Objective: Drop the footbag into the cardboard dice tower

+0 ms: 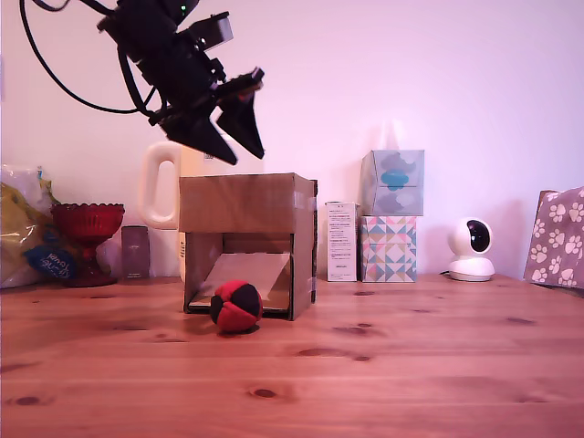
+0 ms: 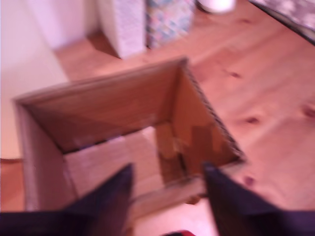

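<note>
One arm is all I am driving here, and I read the exterior view from its left to its right. At the far left edge sits a crinkled yellow bag (image 1: 20, 228), then a red glass goblet (image 1: 88, 239) on the wooden table (image 1: 411, 365), with a small dark box (image 1: 135, 251) just beside it. Above these hangs my gripper (image 1: 239, 137), tilted downward over the top of the cardboard dice tower (image 1: 246, 205), its two dark fingers spread apart with nothing between them. A white jug handle (image 1: 161, 196) shows behind the tower's left corner. In the wrist view the gripper (image 2: 167, 201) looks down into the tower's open top (image 2: 118, 113), where I can see the slanted ramp inside; that picture is blurred. The footbag (image 1: 236, 307) rests on the table at the tower's front opening, touching or just beside its lower edge; a sliver of red at the bottom edge of the wrist view may be the same ball. Further right stand a narrow white carton (image 1: 341, 241), two stacked tissue boxes (image 1: 391, 214), a white camera (image 1: 472, 249) and a paw-print box (image 1: 557, 237).
</note>
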